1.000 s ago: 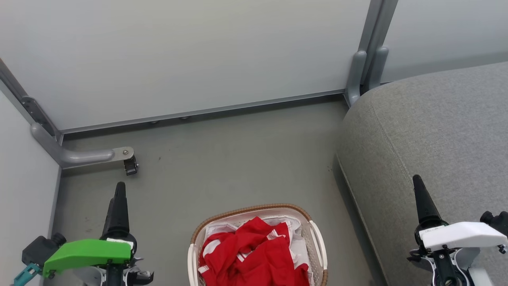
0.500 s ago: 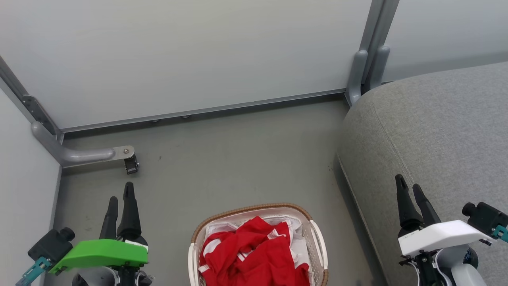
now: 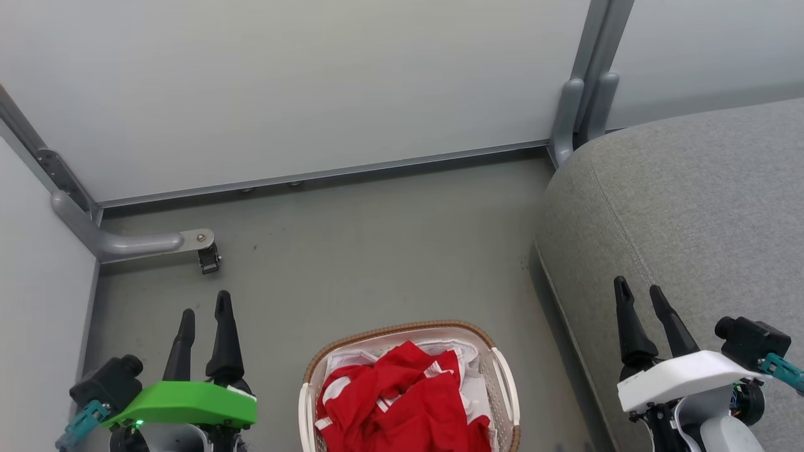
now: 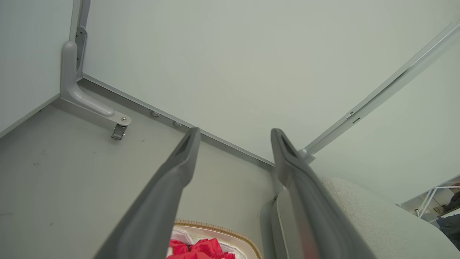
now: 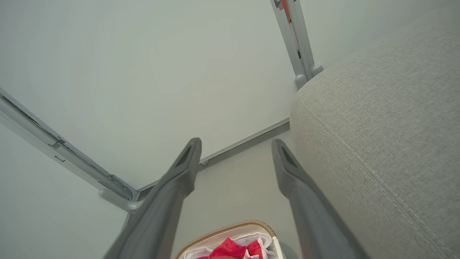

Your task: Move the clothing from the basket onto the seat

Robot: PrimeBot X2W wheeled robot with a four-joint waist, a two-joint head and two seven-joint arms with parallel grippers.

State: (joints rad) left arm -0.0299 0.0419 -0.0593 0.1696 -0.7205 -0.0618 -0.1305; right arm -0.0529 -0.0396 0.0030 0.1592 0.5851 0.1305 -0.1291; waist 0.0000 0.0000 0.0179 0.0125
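Clothing [image 3: 405, 402]: red with white trim, heaped inside basket [image 3: 402, 327] on floor [image 3: 377, 238], just beside seat [image 3: 691, 207]. Left gripper [image 3: 205, 302]: fingers parted, empty, left of basket. Right gripper [image 3: 639, 284]: fingers parted, empty, over seat edge

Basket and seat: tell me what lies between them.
Just a narrow strip of bare grey floor separates the basket from the seat, with nothing lying on it, as the head view shows.
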